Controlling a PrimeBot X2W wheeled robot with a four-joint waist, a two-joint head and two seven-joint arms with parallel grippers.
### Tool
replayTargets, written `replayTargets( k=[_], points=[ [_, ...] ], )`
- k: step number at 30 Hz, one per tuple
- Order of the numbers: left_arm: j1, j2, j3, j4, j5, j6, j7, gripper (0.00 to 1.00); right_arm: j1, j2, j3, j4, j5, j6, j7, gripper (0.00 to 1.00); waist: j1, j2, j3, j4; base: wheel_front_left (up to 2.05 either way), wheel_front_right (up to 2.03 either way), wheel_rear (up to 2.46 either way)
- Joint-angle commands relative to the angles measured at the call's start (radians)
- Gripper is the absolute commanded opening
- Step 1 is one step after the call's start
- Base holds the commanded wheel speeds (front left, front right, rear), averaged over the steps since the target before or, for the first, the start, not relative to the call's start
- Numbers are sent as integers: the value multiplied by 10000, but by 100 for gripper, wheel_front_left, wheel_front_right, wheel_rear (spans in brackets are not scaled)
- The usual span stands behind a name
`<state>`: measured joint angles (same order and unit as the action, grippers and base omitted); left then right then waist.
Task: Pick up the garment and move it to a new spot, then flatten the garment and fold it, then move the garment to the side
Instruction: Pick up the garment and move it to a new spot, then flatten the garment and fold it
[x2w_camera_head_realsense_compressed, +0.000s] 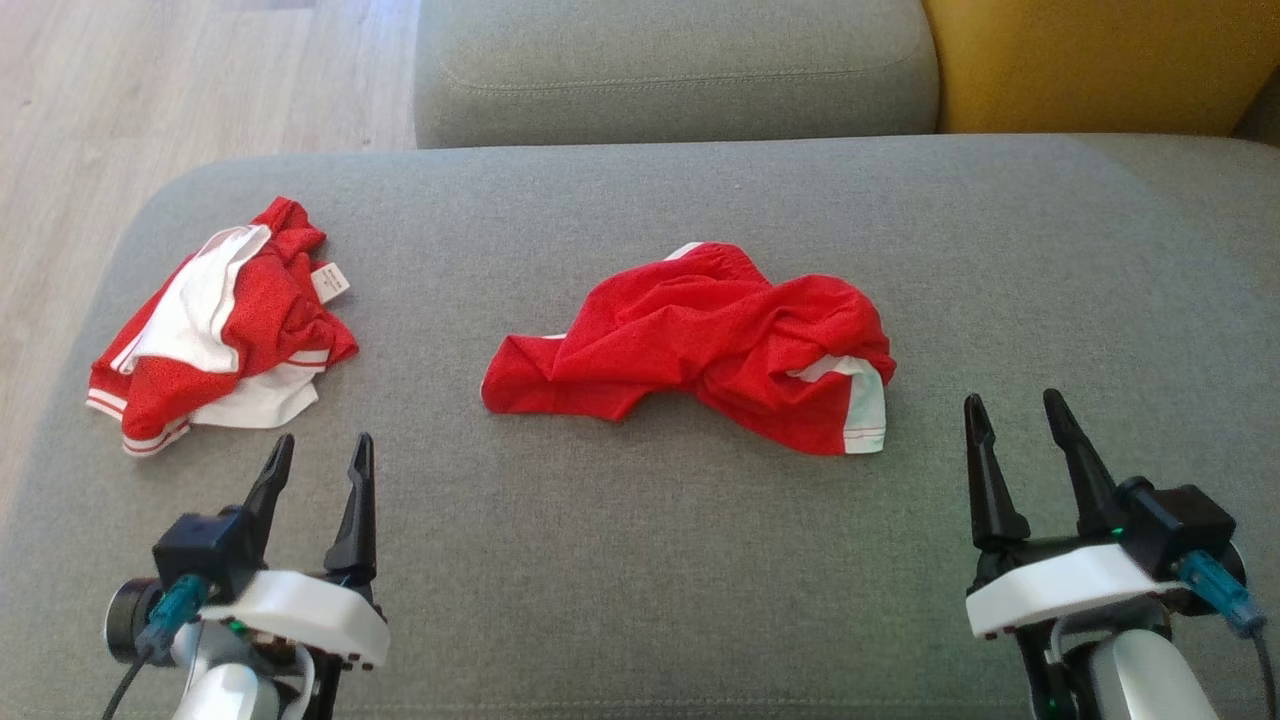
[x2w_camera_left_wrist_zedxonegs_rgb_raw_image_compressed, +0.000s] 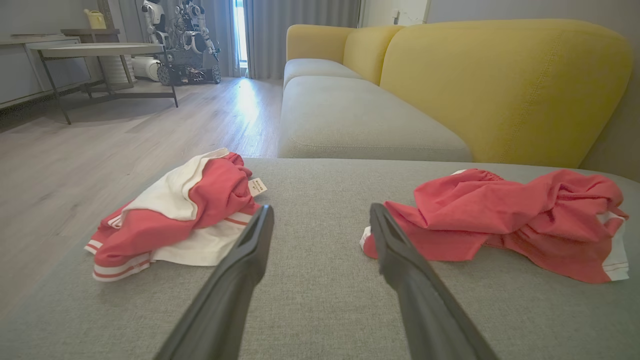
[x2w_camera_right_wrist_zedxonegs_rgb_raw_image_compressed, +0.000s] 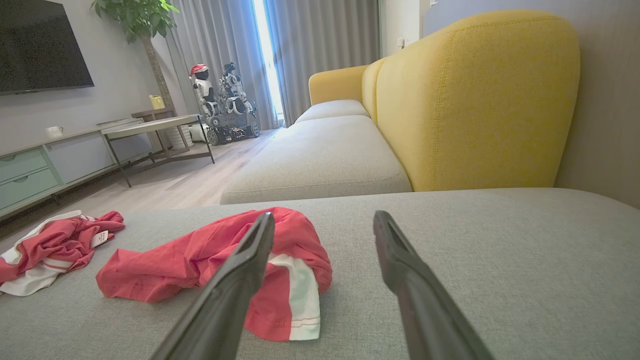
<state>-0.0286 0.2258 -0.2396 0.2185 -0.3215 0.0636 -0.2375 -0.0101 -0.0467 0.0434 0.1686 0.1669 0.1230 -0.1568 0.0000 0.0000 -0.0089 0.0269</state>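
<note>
A crumpled red garment with white trim lies in the middle of the grey cushion; the wrist views show it too. A second red-and-white garment lies bunched at the cushion's left end. My left gripper stands open near the front left, just short of that second garment, empty. My right gripper stands open at the front right, a little right of the middle garment's white-edged end, empty.
Beyond the cushion is another grey seat and a yellow backrest. Wooden floor drops off past the cushion's left edge. A table and a parked robot stand far across the room.
</note>
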Motion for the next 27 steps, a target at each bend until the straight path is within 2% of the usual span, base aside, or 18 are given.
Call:
replayTargets(
  k=[1, 21, 27],
  points=[
    [-395, 271, 381, -375, -71, 69, 10, 100, -238, -35, 191, -385, -4, 77, 17, 100, 0, 0, 23, 0, 0, 0, 0],
    [-624, 268, 276, -291, -188, 124, -43, 100, -363, -35, 111, -401, -17, 77, 7, 100, 0, 0, 293, 131, 0, 0, 0],
    [-970, 255, 226, -385, -194, 89, -66, 100, -1081, -35, 106, -84, -127, 77, 132, 100, 0, 0, 740, 348, 0, 0, 0]
  ],
)
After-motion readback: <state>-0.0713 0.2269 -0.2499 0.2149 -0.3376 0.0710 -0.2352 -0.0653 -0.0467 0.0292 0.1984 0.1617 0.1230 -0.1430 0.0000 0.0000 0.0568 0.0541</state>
